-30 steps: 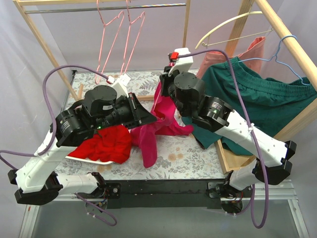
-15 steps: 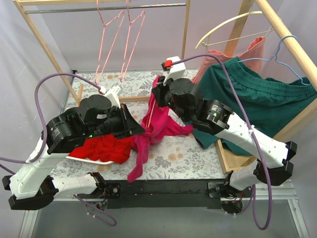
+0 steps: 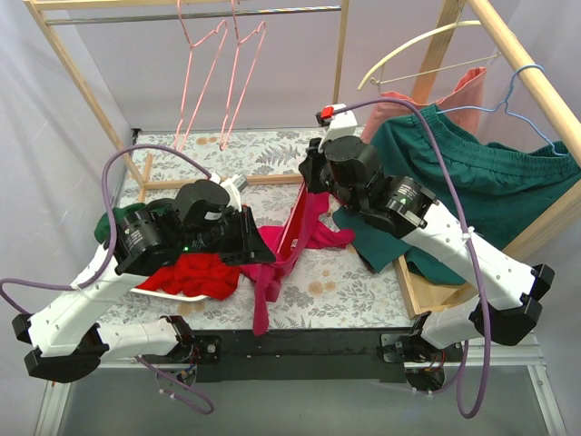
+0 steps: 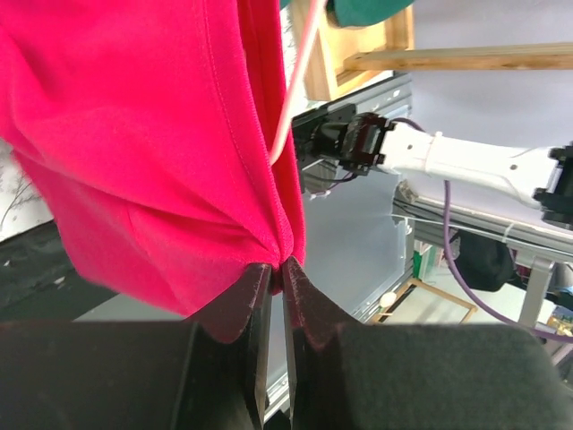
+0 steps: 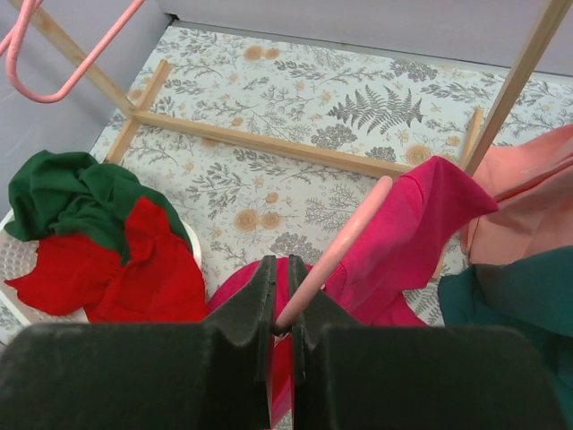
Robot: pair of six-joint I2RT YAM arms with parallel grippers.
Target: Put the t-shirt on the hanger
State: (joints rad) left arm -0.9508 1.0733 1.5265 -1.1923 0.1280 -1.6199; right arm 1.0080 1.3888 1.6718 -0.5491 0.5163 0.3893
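Note:
The magenta t-shirt (image 3: pixel 313 227) hangs bunched between the two grippers over the middle of the floral table, with one end trailing down towards the front edge. My left gripper (image 3: pixel 265 256) is shut on a fold of the t-shirt (image 4: pixel 152 152), pinched at the fingertips (image 4: pixel 277 266). My right gripper (image 3: pixel 313 186) is shut on the pale-pink wire hanger (image 5: pixel 336 249). The hanger rod runs down from the jaws (image 5: pixel 280 264) into the t-shirt (image 5: pixel 407 237). The hanger also shows as a thin pink line beside the cloth in the left wrist view (image 4: pixel 295 90).
A white plate (image 3: pixel 172 292) at front left holds a red garment (image 5: pixel 98 269) and a dark green one (image 5: pixel 63 193). Two pink hangers (image 3: pixel 213 64) hang on the back rail. A cream hanger (image 3: pixel 418 50), a light-blue hanger (image 3: pixel 526 100) and a green garment (image 3: pixel 472 182) are on the right frame.
My left gripper has moved down with the t-shirt fold. My right gripper has moved down with the hanger. The t-shirt is now drawn out between them.

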